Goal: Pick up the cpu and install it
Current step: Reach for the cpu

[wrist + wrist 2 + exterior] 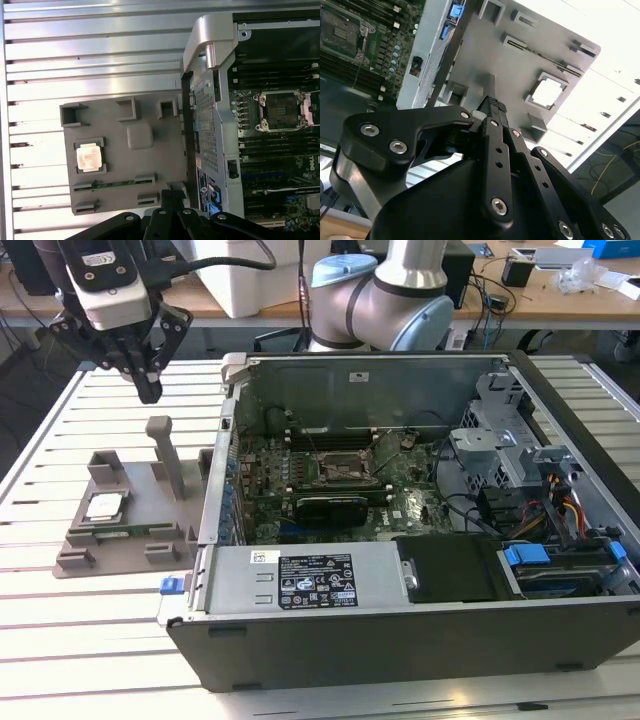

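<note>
Gripper [149,390]: hangs above the far part of the slatted table [100,640] at the exterior view's left, fingers pressed together and holding nothing.
Cpu [104,506]: lies flat in a recess of the grey holder tray [150,515], below the gripper and apart from it.
Open room: bare slats border the tray's left and near edges.
Label: black sticker [316,580] on the near cover of the case [400,650]; print unreadable.
Obstructions: upright post [165,455] on the tray, right of the cpu; the open case stands just beside the tray's right edge.
Socket [345,468]: on the board inside the case, well apart from the cpu.
</note>
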Available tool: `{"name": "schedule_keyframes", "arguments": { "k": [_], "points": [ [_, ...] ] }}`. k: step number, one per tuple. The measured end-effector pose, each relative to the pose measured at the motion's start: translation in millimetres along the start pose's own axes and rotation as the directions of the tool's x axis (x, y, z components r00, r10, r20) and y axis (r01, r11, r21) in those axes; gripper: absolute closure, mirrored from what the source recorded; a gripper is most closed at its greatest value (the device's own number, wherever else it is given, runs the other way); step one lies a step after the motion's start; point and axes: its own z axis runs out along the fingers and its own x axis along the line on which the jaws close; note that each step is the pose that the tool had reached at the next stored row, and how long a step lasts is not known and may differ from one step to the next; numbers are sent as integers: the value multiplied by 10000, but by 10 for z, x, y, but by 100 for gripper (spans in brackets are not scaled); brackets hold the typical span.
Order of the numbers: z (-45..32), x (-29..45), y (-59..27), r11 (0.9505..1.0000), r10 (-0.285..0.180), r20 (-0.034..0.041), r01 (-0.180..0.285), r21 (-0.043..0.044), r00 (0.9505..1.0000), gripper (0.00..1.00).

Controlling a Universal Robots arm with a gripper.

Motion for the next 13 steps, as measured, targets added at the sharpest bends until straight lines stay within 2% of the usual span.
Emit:
{"name": "schedule_keyframes", "arguments": {
  "k": [8, 13],
  "points": [
    [-5, 178, -13, 10000, 0, 0, 0, 0, 10000, 89],
    [-7, 264, -19, 10000, 1, 0, -1, 0, 10000, 89]
  ]
}}
